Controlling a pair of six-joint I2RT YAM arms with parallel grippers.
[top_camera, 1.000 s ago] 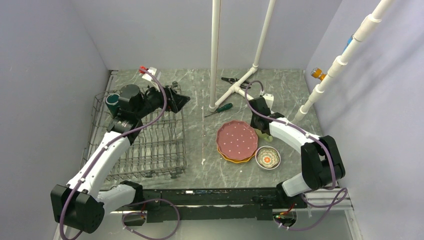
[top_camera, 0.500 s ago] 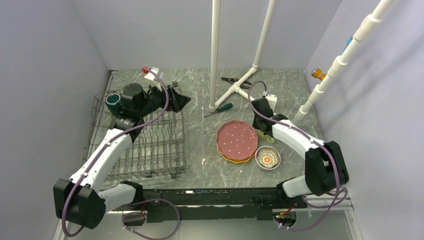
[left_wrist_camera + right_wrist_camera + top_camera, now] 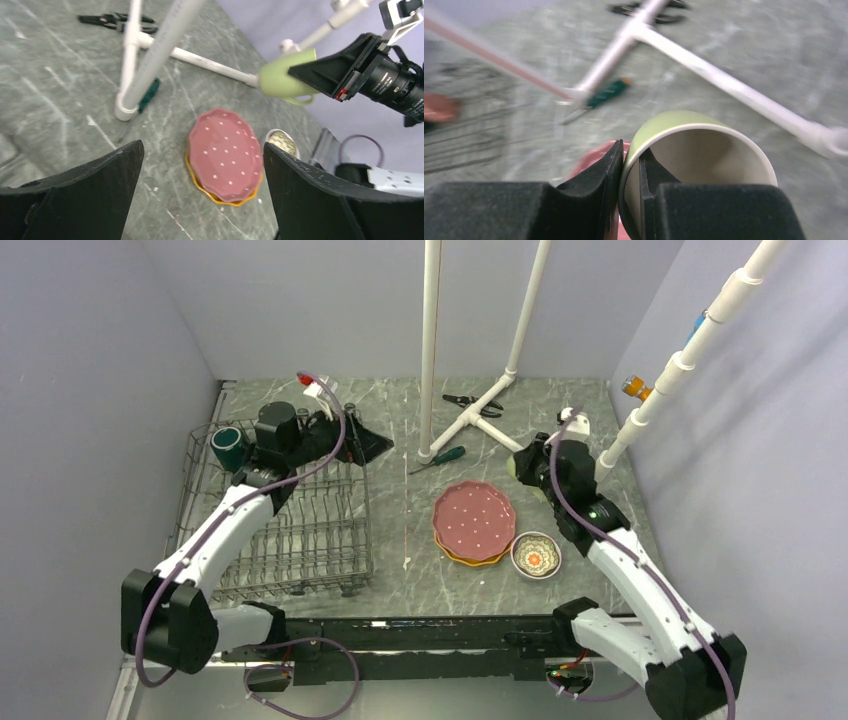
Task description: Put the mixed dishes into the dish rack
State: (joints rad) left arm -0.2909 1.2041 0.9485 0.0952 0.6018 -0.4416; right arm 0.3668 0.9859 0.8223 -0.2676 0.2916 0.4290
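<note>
My right gripper [image 3: 532,461] is shut on the wall of the light green mug [image 3: 518,464], one finger inside the rim and one outside [image 3: 630,160], holding it off the table beyond the plates. The mug [image 3: 696,145] points its mouth at the wrist camera. On the table, the pink dotted plate [image 3: 474,518] lies on the yellow-orange plate [image 3: 470,559], and the floral bowl [image 3: 536,556] sits beside them. My left gripper [image 3: 368,446] hangs open and empty at the far right corner of the dish rack [image 3: 300,540]. A dark green mug [image 3: 226,446] stands in the rack's far left corner.
A white pipe frame [image 3: 470,415] rises from the table's back centre, with a green-handled screwdriver [image 3: 441,458] and pliers [image 3: 462,399] near its foot. Another white pipe [image 3: 680,360] slants up at the right. Grey walls close in both sides.
My right arm has swung up and back, lifting the light green mug from beside the plates. My left gripper has shifted a little to the right and its jaws have spread slightly.
</note>
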